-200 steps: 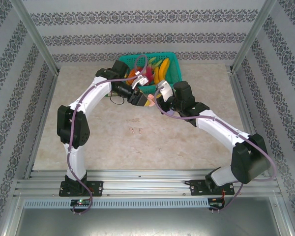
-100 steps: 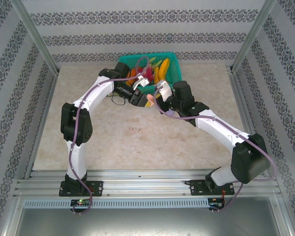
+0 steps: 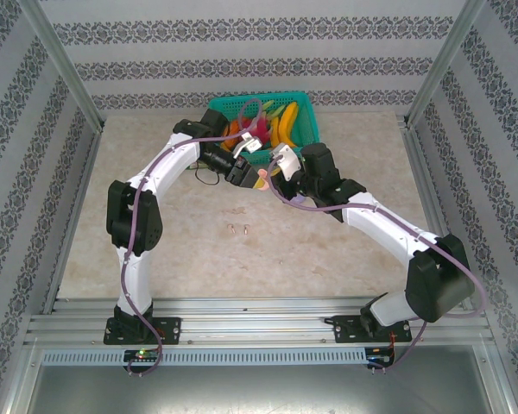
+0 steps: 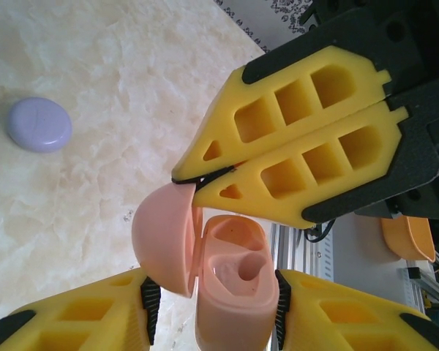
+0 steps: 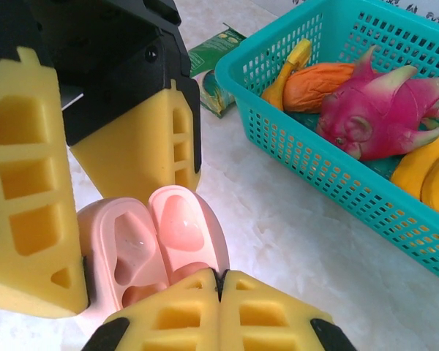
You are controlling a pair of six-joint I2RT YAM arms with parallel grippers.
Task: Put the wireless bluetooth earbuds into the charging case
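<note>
**A:** Starting at the left: how many arms?
**B:** Two. The left gripper (image 3: 246,175) reaches toward the middle, and its fingers (image 4: 73,322) are clamped on the body of one pink charging case (image 4: 234,307).
**A:** How many earbuds?
**B:** I count two earbuds (image 3: 231,228), tiny and pinkish. They lie side by side on the bare tabletop (image 3: 345,259), nearer the arm bases than the grippers and well apart from the case.
**A:** Is that case open?
**B:** Yes. Its lid (image 4: 161,241) is swung wide, with both wells showing.
**A:** And the right gripper (image 5: 219,281)?
**B:** Its two fingers are pressed flat together, tips touching the rim of that lid.
**A:** Any other cases?
**B:** One lilac case (image 4: 38,124), closed, resting on the tabletop away from the pink one.
**A:** What's further right?
**B:** One teal basket (image 5: 300,146). It holds one pink dragon fruit (image 5: 373,117), one orange fruit (image 5: 318,84) and some yellow fruit I can't count.
</note>
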